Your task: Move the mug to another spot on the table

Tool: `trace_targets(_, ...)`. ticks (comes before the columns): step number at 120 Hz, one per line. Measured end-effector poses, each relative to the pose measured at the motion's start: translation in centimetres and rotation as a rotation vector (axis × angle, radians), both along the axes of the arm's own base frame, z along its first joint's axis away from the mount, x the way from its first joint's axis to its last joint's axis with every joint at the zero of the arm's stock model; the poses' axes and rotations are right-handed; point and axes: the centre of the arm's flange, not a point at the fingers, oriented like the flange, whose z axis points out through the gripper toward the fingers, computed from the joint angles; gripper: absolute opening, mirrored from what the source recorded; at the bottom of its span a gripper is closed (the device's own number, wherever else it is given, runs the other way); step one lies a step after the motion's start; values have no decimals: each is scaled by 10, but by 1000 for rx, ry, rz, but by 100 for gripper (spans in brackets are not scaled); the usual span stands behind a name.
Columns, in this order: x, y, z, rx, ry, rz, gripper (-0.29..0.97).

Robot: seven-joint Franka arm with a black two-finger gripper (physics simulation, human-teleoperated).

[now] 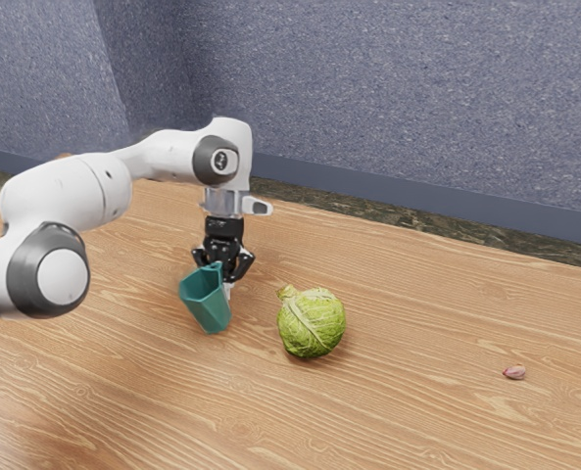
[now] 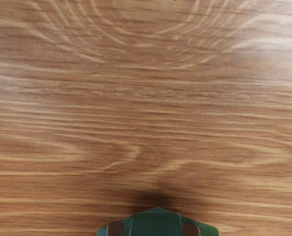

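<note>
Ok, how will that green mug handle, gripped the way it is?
The mug looks rigid, so it should keep its shape in the gripper. It's pinched at the rim and tilted, so it may pivot or slip if moved fast. Its narrower base could tip when set down beside the cabbage.

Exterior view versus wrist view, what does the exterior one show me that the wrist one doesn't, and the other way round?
Exterior view: the white arm, its end effector gripping the tilted teal mug at its rim, a green cabbage beside the mug, a small pinkish item farther toward the exterior view's right, and the grey wall. Wrist view: the wood grain close up and a dark shadow on it just past the mug's edge. Shared: the mug and the wooden table.
</note>
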Motion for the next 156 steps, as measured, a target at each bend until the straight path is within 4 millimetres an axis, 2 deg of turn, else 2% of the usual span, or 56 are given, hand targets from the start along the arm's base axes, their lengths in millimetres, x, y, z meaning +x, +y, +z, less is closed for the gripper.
trace_targets(16, 1, 1, -5, 23, 5, 48, -11)
trace_targets(34, 8, 6, 7, 48, -28, 101, -11)
trace_targets(54, 10, 7, -2, 69, -36, 138, -11)
trace_targets(88, 13, 1, -3, 82, -47, 190, 41)
trace_targets(103, 17, 5, -3, 90, -73, 215, 53)
trace_targets(122, 27, 18, -1, 166, -159, 221, 61)
trace_targets(128, 30, 23, 6, 189, -196, 220, 62)
trace_targets(132, 33, 25, 18, 201, -227, 220, 63)
trace_targets(144, 38, 22, 67, 223, -317, 209, 65)
trace_targets(150, 33, 19, 94, 225, -343, 201, 66)
trace_targets(156, 27, 10, 113, 222, -355, 184, 66)
